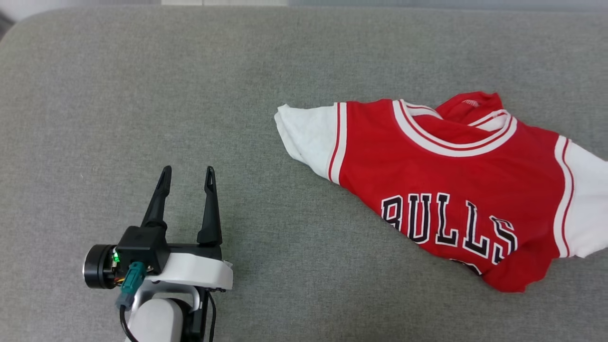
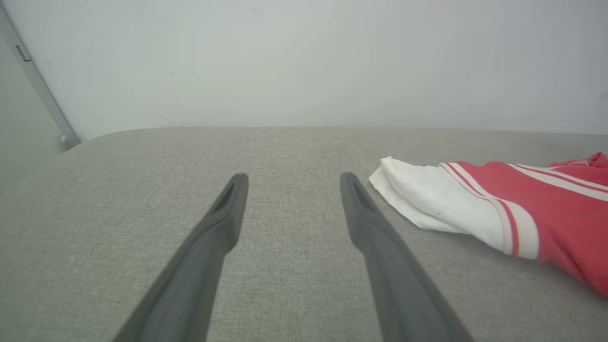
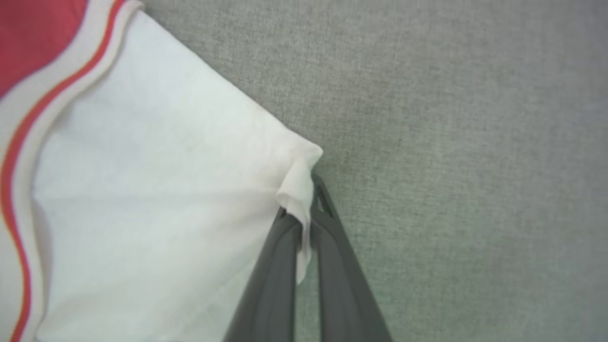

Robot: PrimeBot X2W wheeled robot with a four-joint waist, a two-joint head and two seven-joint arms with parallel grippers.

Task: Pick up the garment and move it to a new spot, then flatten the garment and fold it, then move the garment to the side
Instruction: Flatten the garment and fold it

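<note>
Since the garment (image 1: 441, 171) is thin knit cloth, it should handle light, limp and easy to drag: no stiffness to lean on, nothing to break, and a single pinch will let the rest trail and bunch. Lettering (image 1: 446, 223) taken as landmark throughout. Garment lies crumpled, front up, on the grey cushion (image 1: 142, 95). Collar (image 1: 451, 142) sits above the lettering, its back edge flopped over. 1 white sleeve (image 1: 306, 135) lies up and left of the lettering, and the second sleeve (image 1: 586, 209) to its right runs off the frame edge. Hem (image 1: 508, 285) is bunched just below the lettering. Best holds, by my reading: cuffs or shoulder seams, 2 points well apart on either side of the lettering, so the cloth hangs spread rather than roped. Right gripper (image 3: 304, 209): its 2 fingers (image 3: 332, 266) are pressed together on the corner of a white cuff (image 3: 166, 190), with a small fold nipped between the tips. The bite looks shallow and could slip under a hard tug. Which sleeve this is cannot be told for certain; the one right of the lettering seems likeliest. Left gripper (image 1: 187, 170): well to the left of the lettering, clear of the cloth, prongs spread wide and pointing away from the robot, low over the cushion, holding nothing. Left wrist view puts the sleeve left of the lettering near its right-hand prong, not touching.
</note>
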